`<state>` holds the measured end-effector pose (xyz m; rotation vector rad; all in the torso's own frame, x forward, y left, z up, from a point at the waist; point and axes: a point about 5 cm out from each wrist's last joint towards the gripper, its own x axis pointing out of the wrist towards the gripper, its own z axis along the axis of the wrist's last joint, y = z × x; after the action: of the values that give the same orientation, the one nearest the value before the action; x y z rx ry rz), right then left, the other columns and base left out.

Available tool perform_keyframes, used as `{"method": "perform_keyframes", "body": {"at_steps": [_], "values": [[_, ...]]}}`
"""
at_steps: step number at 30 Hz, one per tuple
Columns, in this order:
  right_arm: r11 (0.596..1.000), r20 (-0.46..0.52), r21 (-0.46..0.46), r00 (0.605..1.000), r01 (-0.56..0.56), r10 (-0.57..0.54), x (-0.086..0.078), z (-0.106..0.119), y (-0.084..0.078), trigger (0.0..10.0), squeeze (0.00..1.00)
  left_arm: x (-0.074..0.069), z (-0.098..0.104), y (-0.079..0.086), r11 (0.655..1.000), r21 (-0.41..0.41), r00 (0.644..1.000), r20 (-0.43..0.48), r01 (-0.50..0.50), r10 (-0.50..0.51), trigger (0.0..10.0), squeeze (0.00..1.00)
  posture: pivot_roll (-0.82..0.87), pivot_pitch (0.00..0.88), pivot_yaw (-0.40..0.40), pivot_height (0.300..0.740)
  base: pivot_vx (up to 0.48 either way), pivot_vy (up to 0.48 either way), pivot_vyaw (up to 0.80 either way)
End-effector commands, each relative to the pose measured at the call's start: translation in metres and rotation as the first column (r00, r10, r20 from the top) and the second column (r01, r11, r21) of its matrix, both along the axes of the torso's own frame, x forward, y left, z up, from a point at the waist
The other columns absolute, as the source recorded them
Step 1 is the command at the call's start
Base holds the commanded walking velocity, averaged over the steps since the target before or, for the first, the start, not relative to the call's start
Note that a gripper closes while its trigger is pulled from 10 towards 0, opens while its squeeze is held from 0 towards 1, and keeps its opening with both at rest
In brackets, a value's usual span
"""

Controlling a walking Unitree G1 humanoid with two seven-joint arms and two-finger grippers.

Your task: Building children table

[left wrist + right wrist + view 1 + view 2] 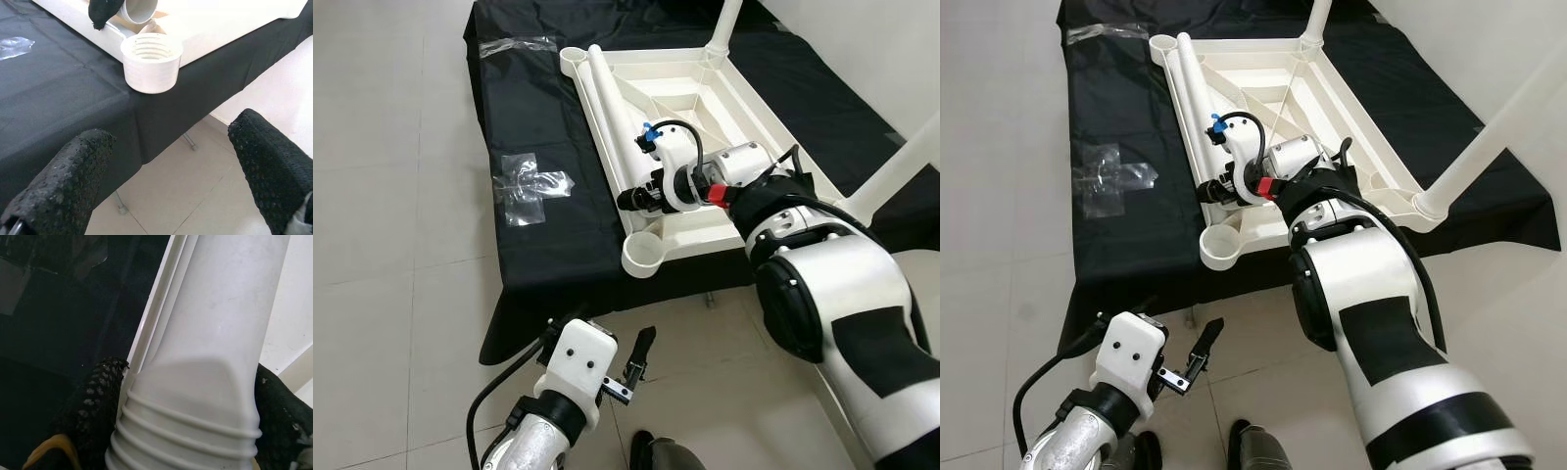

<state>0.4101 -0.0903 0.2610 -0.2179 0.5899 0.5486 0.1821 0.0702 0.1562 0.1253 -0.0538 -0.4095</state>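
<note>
The right gripper [636,199] has its fingers [95,396] clamped on the threaded end of a loose white leg [612,103], which lies along the upturned table [744,98] just above the empty corner socket [646,255], probably to swing that end into the thread. The table rests underside up on a black cloth [529,108] so the sockets face upward; two legs already stand in the right-hand corners. The left gripper [641,354] hangs out beyond the table's edge, fingers [73,176] spread, empty, facing the socket.
</note>
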Motion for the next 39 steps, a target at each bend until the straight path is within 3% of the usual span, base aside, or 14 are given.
{"method": "perform_keyframes", "body": {"at_steps": [1,8,10,14,20,24,25,26,27,28,29,31,35,39], "values": [[1.000,-0.051,0.019,0.999,0.019,-0.018,-0.002,-0.013,0.000,0.0,0.00,-0.003,-0.005,-0.002,1.000,0.002,1.000,-0.020,0.004,-0.004,10.0,0.00,0.07,0.173,-0.124,0.740,0.000,0.000,0.00],[0.969,0.081,0.245,0.995,0.037,-0.059,0.005,0.016,-0.001,0.0,0.00,-0.001,-0.004,0.000,1.000,0.002,1.000,-0.013,-0.011,0.011,10.0,0.00,0.08,0.167,-0.122,0.740,0.000,0.000,0.00],[0.927,0.179,0.375,0.979,0.024,-0.098,0.010,0.030,-0.005,0.0,0.00,0.001,-0.003,0.002,1.000,0.003,1.000,-0.007,-0.016,0.016,10.0,0.00,0.08,0.159,-0.113,0.740,0.000,0.000,0.00],[0.908,0.213,0.419,0.971,0.013,-0.112,0.011,0.034,-0.007,0.0,0.00,0.002,-0.002,0.003,1.000,0.003,1.000,-0.006,-0.017,0.017,10.0,0.00,0.09,0.157,-0.110,0.740,0.000,0.000,0.00],[0.824,0.281,0.567,0.943,-0.015,-0.176,0.012,0.029,-0.021,0.0,0.00,0.008,-0.001,0.008,1.000,0.021,1.000,0.012,-0.022,0.022,10.0,0.00,0.09,0.147,-0.093,0.740,0.000,0.000,0.00],[0.820,0.295,0.572,0.938,-0.018,-0.184,0.012,0.028,-0.023,0.0,0.00,0.008,0.000,0.009,0.999,0.023,1.000,0.015,-0.025,0.025,10.0,0.00,0.09,0.147,-0.093,0.740,0.000,0.000,0.00],[0.866,0.281,0.500,0.939,0.035,-0.200,0.013,0.016,-0.029,0.0,0.00,0.010,0.000,0.012,0.999,0.027,0.999,0.019,-0.035,0.035,10.0,0.00,0.10,0.149,-0.086,0.740,0.000,0.000,0.00],[0.866,0.281,0.500,0.939,0.035,-0.200,0.013,0.016,-0.029,0.0,0.00,0.010,0.000,0.012,0.999,0.027,0.999,0.019,-0.035,0.035,10.0,0.00,0.10,0.149,-0.086,0.740,0.000,0.000,0.00],[0.925,0.299,0.365,0.926,0.110,-0.229,0.014,0.003,-0.039,0.0,0.00,0.010,0.000,0.015,0.999,0.031,0.999,0.022,-0.042,0.042,10.0,0.00,0.09,0.152,-0.085,0.740,0.000,0.000,0.00],[0.925,0.299,0.365,0.926,0.110,-0.229,0.014,0.003,-0.039,0.0,0.00,0.010,0.000,0.015,0.999,0.031,0.999,0.022,-0.042,0.042,10.0,0.00,0.09,0.152,-0.085,0.740,0.000,0.000,0.00],[0.955,0.308,0.221,0.915,0.199,-0.262,0.014,-0.009,-0.051,0.0,0.00,0.011,0.001,0.017,0.998,0.039,0.999,0.026,-0.045,0.044,10.0,0.00,0.09,0.155,-0.086,0.740,0.000,0.000,0.00],[0.951,0.312,0.121,0.898,0.285,-0.309,0.014,-0.018,-0.066,0.0,0.00,0.011,0.001,0.018,0.998,0.038,0.998,0.027,-0.049,0.048,10.0,0.00,0.09,0.158,-0.087,0.740,0.000,0.000,0.00],[0.923,0.309,0.101,0.870,0.371,-0.384,0.014,-0.020,-0.082,0.0,0.00,0.010,0.000,0.016,0.998,0.037,0.999,0.024,-0.046,0.046,10.0,0.00,0.09,0.164,-0.088,0.740,0.000,0.000,0.00],[0.939,0.317,0.102,0.884,0.329,-0.344,0.014,-0.016,-0.077,0.0,0.00,0.009,-0.001,0.015,0.998,0.036,0.999,0.020,-0.042,0.042,10.0,0.00,0.09,0.166,-0.089,0.740,0.000,0.000,0.00]]}}
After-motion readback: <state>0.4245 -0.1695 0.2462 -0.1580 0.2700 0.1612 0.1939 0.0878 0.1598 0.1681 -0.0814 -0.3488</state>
